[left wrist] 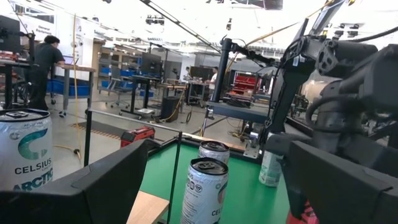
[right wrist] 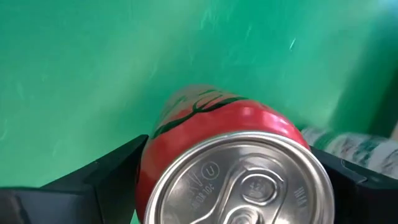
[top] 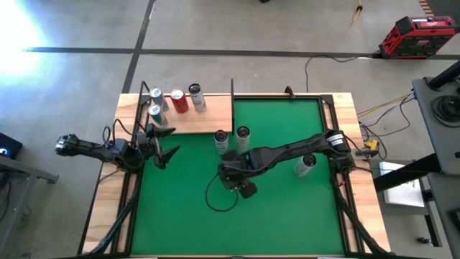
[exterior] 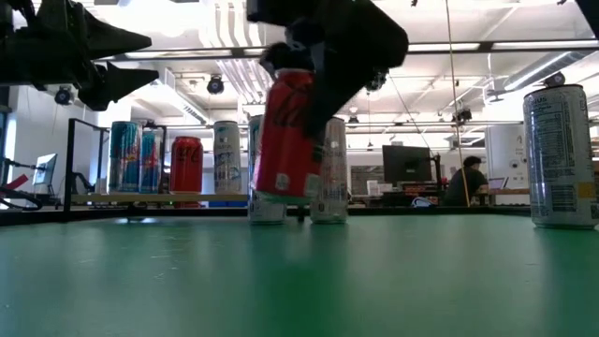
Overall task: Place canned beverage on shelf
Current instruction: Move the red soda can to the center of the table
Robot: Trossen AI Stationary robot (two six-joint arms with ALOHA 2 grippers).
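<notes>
Grip: right end effector [right wrist: 227, 186] closed around red aluminium can [exterior: 285, 136], lifted off green mat [top: 287, 216] mid-surface. Light-wood shelf board [top: 205, 121] lies far-left of it; can's axis somewhat tilted. Left end effector [top: 164, 144], nearer shelf, gapes empty. In overhead view, arm hides can.

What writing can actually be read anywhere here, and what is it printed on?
"CELSIUS" and, cut off below it, "ARCTIC": on the white can closest to the left wrist camera.
"CE", cut off: on the nearer white can standing on the green mat.
Script logo on the red can in the right gripper: too blurred to read.
Fine print on the silver can in the low view: too small.
Cans on the shelf: unreadable.
</notes>
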